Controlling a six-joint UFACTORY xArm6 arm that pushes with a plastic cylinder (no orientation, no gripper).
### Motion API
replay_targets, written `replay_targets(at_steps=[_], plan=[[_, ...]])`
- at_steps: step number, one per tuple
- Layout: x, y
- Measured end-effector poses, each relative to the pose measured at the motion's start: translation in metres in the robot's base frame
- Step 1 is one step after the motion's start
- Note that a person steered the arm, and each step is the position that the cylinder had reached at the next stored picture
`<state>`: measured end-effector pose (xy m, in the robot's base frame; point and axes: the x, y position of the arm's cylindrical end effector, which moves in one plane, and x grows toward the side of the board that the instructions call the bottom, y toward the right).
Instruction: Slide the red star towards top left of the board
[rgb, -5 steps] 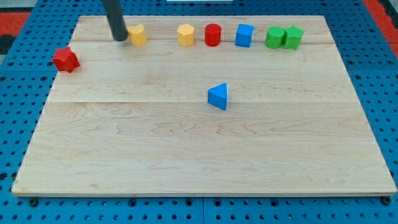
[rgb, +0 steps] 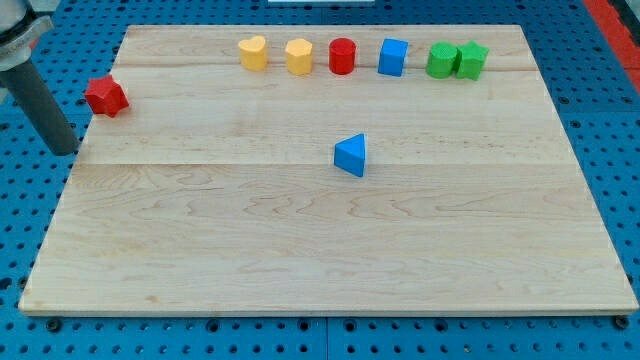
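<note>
The red star (rgb: 105, 95) lies at the left edge of the wooden board (rgb: 300, 240), partly over the edge. My tip (rgb: 66, 150) is just off the board's left edge, below and to the left of the red star, a short gap apart from it. The rod rises toward the view's upper left corner.
A row along the view's top holds a yellow heart-like block (rgb: 253, 52), a yellow block (rgb: 298, 56), a red cylinder (rgb: 342, 56), a blue cube (rgb: 393, 57) and two touching green blocks (rgb: 441, 60) (rgb: 472, 60). A blue triangle (rgb: 351, 155) lies near the middle.
My tip moved from beside the left yellow block at the top down and left to the board's left edge. That yellow block now sits further right, nearer the second yellow block.
</note>
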<state>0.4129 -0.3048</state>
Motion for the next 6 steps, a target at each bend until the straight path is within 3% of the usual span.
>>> replay_targets(at_steps=[2,3,4,6], plan=[[-0.077,0.042],[-0.064,0.042],[-0.050,0.001],[-0.107,0.020]])
